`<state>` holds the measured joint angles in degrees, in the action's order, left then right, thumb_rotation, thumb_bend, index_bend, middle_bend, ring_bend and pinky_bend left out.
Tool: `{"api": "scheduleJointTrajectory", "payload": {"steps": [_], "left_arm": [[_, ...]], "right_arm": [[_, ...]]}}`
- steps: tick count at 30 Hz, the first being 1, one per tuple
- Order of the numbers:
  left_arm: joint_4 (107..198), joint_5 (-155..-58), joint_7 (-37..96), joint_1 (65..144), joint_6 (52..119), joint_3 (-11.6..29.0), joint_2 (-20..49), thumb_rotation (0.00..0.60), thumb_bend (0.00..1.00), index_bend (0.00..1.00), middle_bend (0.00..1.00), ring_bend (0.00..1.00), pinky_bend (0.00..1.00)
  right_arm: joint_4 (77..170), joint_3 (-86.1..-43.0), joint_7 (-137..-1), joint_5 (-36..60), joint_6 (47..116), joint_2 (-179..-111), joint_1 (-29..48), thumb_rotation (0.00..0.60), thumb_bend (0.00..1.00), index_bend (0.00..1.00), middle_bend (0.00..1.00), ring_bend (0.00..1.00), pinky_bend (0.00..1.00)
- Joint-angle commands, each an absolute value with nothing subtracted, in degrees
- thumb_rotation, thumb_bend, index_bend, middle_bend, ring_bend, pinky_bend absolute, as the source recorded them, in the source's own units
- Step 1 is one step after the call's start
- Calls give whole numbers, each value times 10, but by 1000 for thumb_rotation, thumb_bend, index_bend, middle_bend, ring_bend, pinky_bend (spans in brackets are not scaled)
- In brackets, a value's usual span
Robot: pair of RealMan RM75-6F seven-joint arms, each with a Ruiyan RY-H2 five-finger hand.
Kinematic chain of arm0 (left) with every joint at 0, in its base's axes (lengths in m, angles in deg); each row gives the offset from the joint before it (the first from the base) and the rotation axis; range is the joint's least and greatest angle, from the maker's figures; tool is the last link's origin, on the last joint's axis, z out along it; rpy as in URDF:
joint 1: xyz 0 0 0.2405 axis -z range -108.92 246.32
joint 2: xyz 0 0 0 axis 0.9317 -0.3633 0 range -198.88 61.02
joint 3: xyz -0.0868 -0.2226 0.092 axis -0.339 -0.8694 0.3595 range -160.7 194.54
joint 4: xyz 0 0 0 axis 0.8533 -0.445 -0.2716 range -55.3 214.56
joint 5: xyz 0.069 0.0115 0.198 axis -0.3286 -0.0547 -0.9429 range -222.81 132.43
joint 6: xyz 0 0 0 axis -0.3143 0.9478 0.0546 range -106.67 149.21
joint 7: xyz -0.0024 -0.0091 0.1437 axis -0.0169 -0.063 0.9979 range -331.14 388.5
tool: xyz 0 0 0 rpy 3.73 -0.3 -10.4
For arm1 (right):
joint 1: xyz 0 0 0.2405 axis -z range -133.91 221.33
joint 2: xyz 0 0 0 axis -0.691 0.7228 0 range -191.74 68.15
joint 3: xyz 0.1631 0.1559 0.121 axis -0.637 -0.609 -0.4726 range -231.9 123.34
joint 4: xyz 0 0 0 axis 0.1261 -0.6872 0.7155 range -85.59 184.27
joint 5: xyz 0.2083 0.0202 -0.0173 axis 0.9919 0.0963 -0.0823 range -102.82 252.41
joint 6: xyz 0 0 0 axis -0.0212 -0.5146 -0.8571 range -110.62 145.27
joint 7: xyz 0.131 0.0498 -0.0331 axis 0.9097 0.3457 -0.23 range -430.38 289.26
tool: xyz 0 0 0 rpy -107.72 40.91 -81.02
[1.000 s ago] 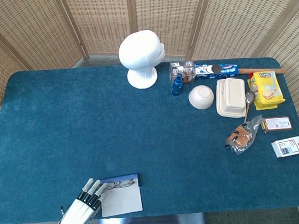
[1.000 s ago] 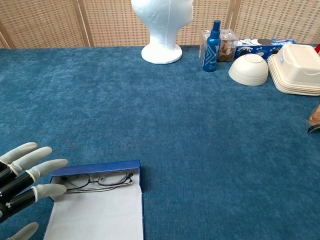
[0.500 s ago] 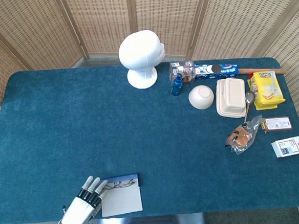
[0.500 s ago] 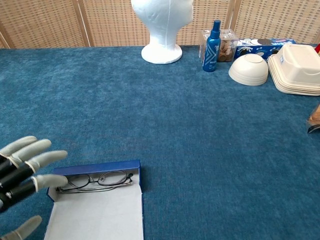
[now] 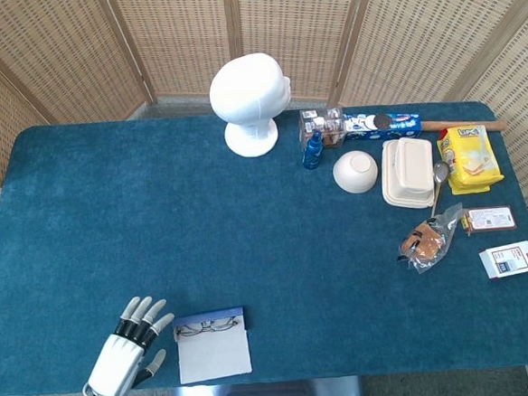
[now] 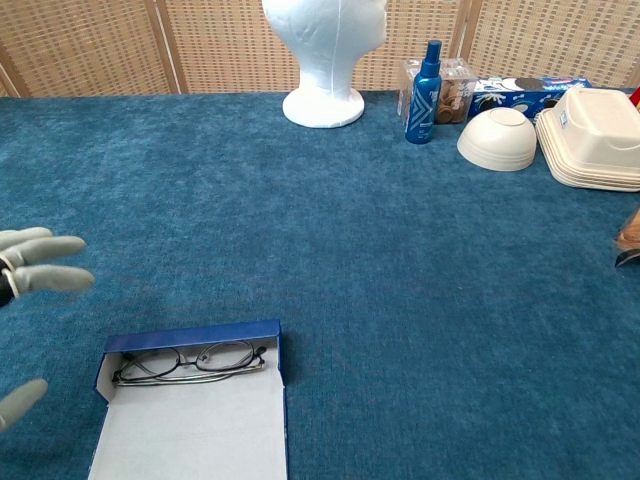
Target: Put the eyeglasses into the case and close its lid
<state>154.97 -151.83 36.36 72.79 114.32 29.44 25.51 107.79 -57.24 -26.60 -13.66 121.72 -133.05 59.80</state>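
At the near left edge of the blue bench (image 5: 111,218), the left robot hand (image 5: 125,349) hovers with its fingers (image 6: 45,277) spread apart and nothing between them. Just to its right, and clear of it, the case (image 5: 214,345) lies open at the front edge of the bench, its white lid (image 6: 190,432) folded flat toward the robot. The eyeglasses (image 6: 190,361) lie folded inside the blue tray of the case, along its far wall, lenses side by side. The robot hand touches neither the case nor the eyeglasses. The right robot hand shows in neither view.

Farther back, near the middle, a white foam head (image 5: 249,102) stands upright. To its right come a blue spray bottle (image 5: 312,149), a clear box (image 5: 322,124) and a cookie package (image 5: 382,124). Next stand an upturned white bowl (image 5: 355,172) and a white clamshell container (image 5: 407,172), with a spoon (image 5: 439,182) just beside it. A yellow snack bag (image 5: 468,158), a bagged pastry (image 5: 427,241) and two small cards (image 5: 508,260) sit at the far right.
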Motion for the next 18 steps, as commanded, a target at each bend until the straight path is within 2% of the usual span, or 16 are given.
{"api": "scheduleJointTrajectory", "payload": {"steps": [1, 10, 18], "left_arm": [[1603, -1487, 346, 740, 1109, 286, 217, 599, 330, 157, 76, 0, 0], [1695, -1435, 316, 773, 1020, 281, 163, 497, 322, 95, 52, 0, 25], [1791, -1365, 276, 836, 902, 248, 112, 457, 319, 62, 35, 0, 47]], "right_arm": [[1083, -572, -274, -139, 1217, -1329, 596, 470, 238, 2, 167, 0, 185], [1106, -570, -300, -142, 1212, -1324, 592, 461, 237, 5, 167, 0, 185], [1129, -570, -322, -137, 1213, -1317, 597, 460, 238, 5, 167, 0, 185]]}}
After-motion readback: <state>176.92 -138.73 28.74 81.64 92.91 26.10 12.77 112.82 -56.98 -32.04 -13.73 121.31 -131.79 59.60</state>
